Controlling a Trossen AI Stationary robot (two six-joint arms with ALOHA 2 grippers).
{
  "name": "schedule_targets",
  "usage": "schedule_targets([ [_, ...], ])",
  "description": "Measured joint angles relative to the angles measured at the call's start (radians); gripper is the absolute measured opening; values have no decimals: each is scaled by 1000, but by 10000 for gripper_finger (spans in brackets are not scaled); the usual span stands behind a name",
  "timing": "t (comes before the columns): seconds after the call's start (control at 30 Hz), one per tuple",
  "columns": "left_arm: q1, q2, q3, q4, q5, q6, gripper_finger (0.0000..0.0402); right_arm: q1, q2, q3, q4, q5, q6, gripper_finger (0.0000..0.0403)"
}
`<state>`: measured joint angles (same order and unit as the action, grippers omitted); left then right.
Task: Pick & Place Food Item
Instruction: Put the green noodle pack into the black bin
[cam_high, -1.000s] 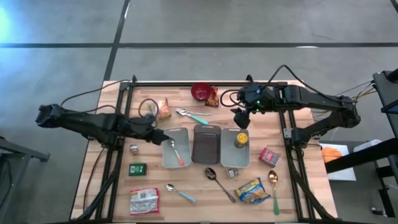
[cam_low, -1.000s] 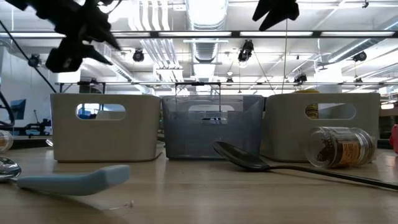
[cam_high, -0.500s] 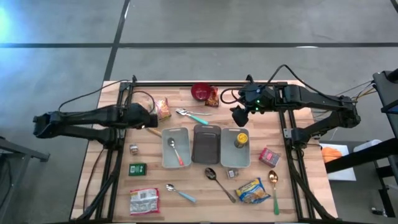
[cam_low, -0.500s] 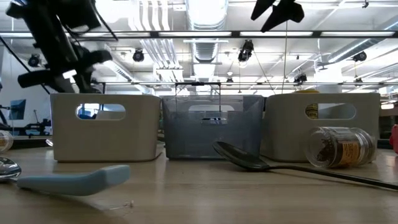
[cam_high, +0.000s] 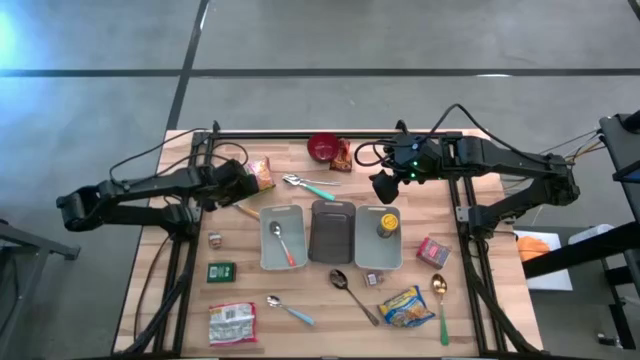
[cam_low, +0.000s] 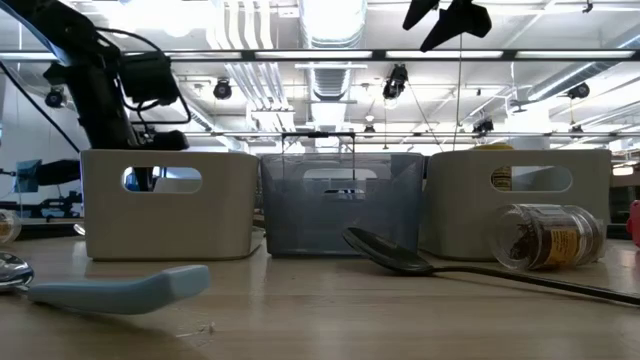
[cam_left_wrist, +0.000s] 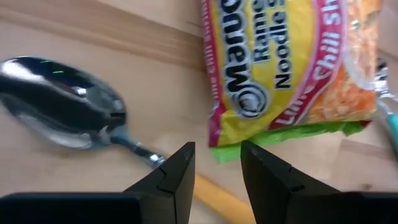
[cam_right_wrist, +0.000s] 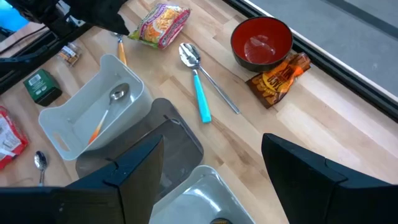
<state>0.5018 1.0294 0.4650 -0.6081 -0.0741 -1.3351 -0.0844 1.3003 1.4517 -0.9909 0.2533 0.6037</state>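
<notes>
Yellow-and-pink plastic ramen noodle packet (cam_left_wrist: 292, 68) lies flat on the wooden desk (cam_high: 300, 300) just ahead of my left end effector (cam_left_wrist: 216, 163), slightly spread and empty, so I'd straddle its near edge squarely before pinching.

place: lab/workshop | cues: ceiling ducts (cam_low: 335, 25), strip lights, concrete floor (cam_high: 300, 35)

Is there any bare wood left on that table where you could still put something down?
Yes: the near edge between the silver packet and the yellow packet, and the far right corner beyond the right bin. It is crowded around the three bins and by the red bowl, ramen packet and teal-handled spoon.
</notes>
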Motion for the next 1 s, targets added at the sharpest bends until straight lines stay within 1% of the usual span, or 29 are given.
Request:
schedule_targets([
  [0.2,0,0,-83,203,-1,2,131,0,0,0,0,0,0,267],
  [0.33,0,0,-140,281,0,-16,131,0,-1,0,0,0,0,267],
  [0.53,0,0,-172,314,1,-35,131,0,-3,0,0,-2,0,267],
  [0.63,0,0,-170,317,25,-32,131,0,-3,0,0,-19,0,267],
  [0.77,0,0,-162,328,28,23,131,0,-3,0,0,-23,-1,267],
  [1.0,0,0,-162,327,-23,119,131,0,-3,0,0,-23,-1,267],
])
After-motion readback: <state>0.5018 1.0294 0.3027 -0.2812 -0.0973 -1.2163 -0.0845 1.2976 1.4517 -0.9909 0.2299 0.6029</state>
